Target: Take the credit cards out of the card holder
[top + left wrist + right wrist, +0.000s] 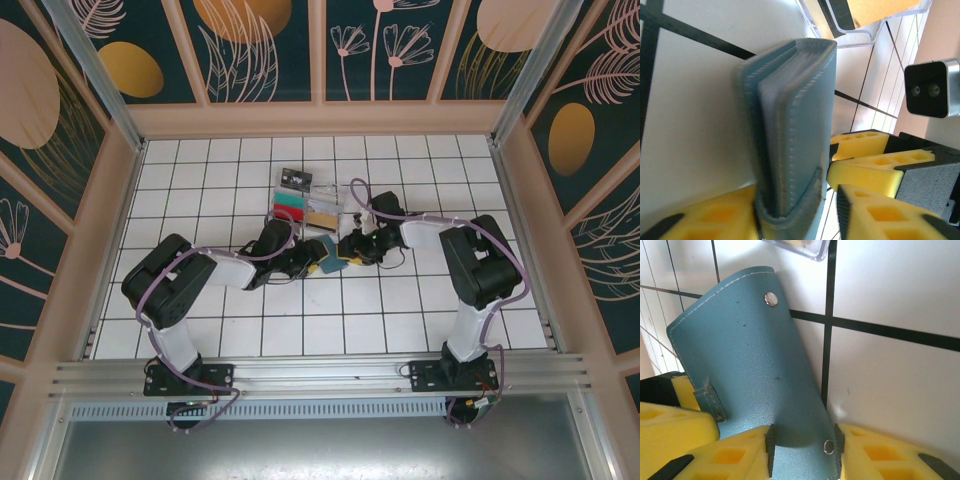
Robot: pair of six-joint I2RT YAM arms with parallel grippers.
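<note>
Find the card holder (328, 250) stood up on edge rather than flat at the middle of the table (200, 320), just at 6 o'clock of the clear tray (318, 203), bracketed by both claws. Expect a light, soft thing: stitched teal leather-like skin, floppy at the fold, firmer across the flat faces, probably a little slick outside; likely to buckle rather than break under a hard squeeze. Take hold by the free edge of each half, one claw per half, so as to spread the fold; avoid pinching across both halves and so pressing the pockets shut on the credit cards. Cannot judge the pockets' contents through the narrow slit between the grey-blue faces. Note the right gripper (804, 455) reaching in from 3 o'clock, forearm low and nearly level over the tiles, clenched on one outer flap beside a snap stud (828, 445), yellow pads (880, 460) snug on both sides. Note the left gripper (795, 220) reaching in from 9 o'clock, likewise low, straddling the holder's strapped end with one pad against it and a thin gap beside the other; cannot tell whether truly clamped or merely bracketing.
</note>
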